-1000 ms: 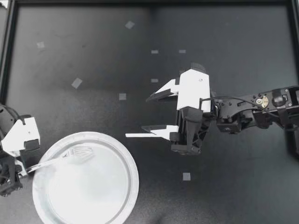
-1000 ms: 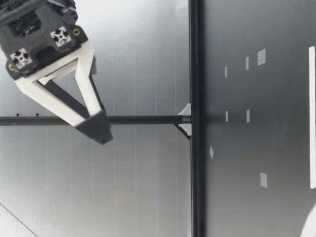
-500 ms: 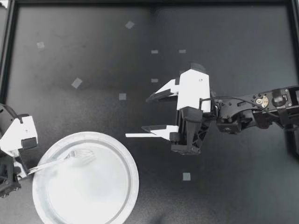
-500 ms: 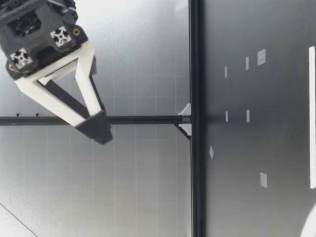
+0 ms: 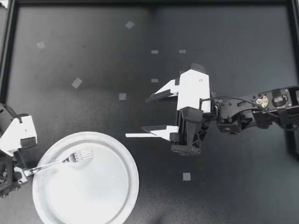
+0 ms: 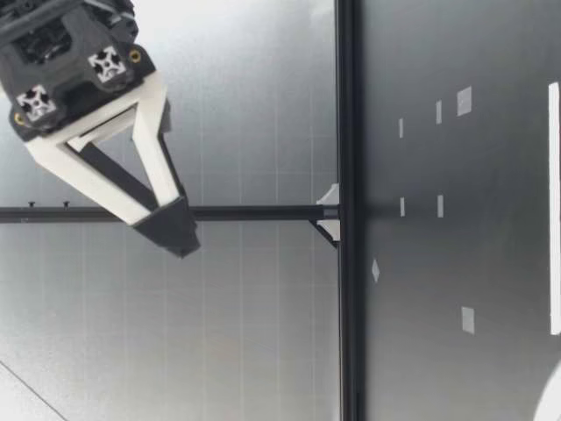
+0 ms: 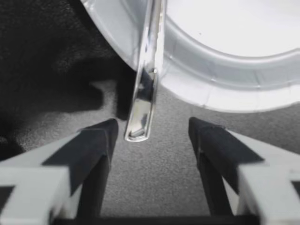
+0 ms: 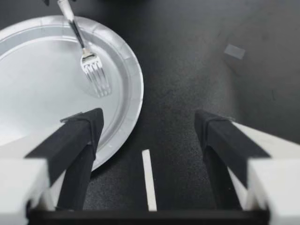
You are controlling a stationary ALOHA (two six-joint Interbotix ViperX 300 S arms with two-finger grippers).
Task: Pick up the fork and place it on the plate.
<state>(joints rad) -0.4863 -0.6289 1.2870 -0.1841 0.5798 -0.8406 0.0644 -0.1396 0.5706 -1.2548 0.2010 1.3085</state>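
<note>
Jaws apart around the metal fork, my left gripper could — retreating crookedly — knock it off the plate.

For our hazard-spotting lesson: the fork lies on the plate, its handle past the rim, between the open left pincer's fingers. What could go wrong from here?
1. The fork has its handle end close to one finger of my left pincer; a sideways retreat might catch it and drag the fork off the plate.
2. The handle overhangs the rim, so a knock might tip it out.
</note>
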